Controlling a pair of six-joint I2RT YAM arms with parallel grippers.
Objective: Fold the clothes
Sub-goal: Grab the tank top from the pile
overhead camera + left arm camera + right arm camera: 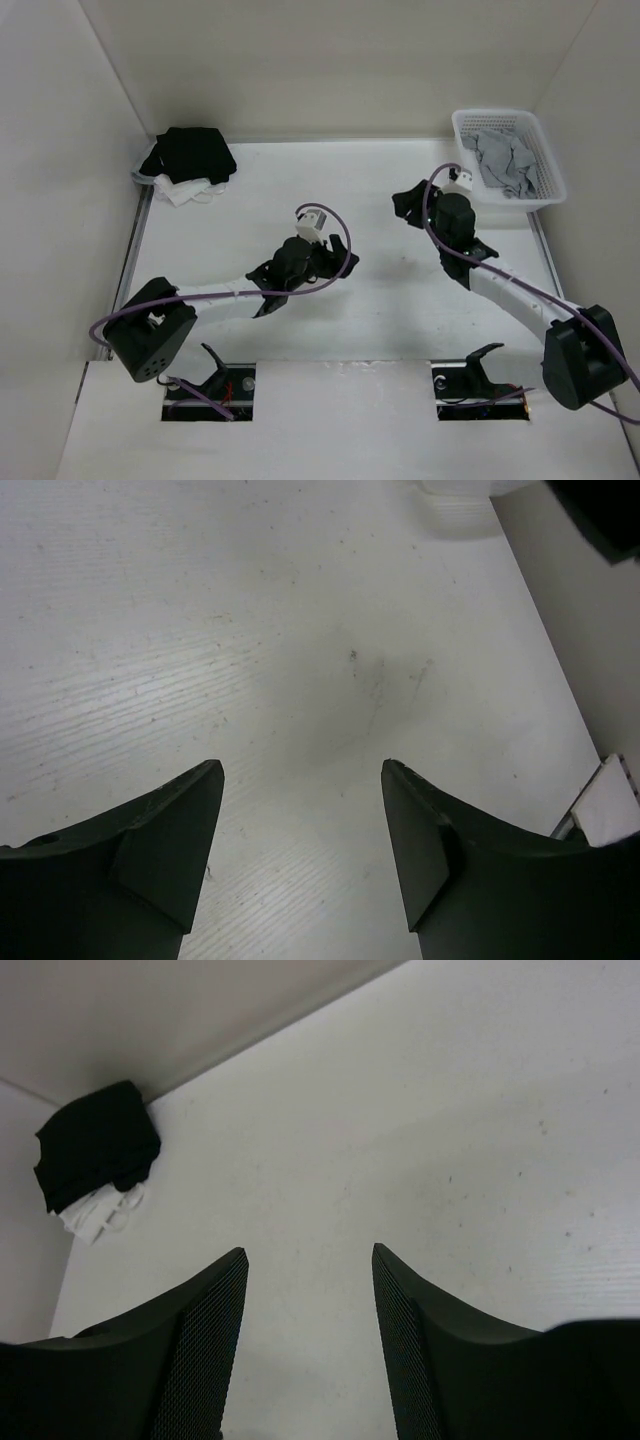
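The clothes (505,160), light-grey and crumpled, lie inside a white mesh basket (478,117) at the table's far right corner. My right gripper (408,205) hovers left of the basket, open and empty; in the right wrist view its fingers (308,1250) frame bare white table. My left gripper (338,262) sits near the middle of the table, also open with nothing between its fingers (300,765). Neither gripper touches the clothes.
A black and white clothes pile (190,160) lies in the far left corner, also seen in the right wrist view (98,1145). White walls enclose the table on three sides. A metal rail (135,250) runs along the left edge.
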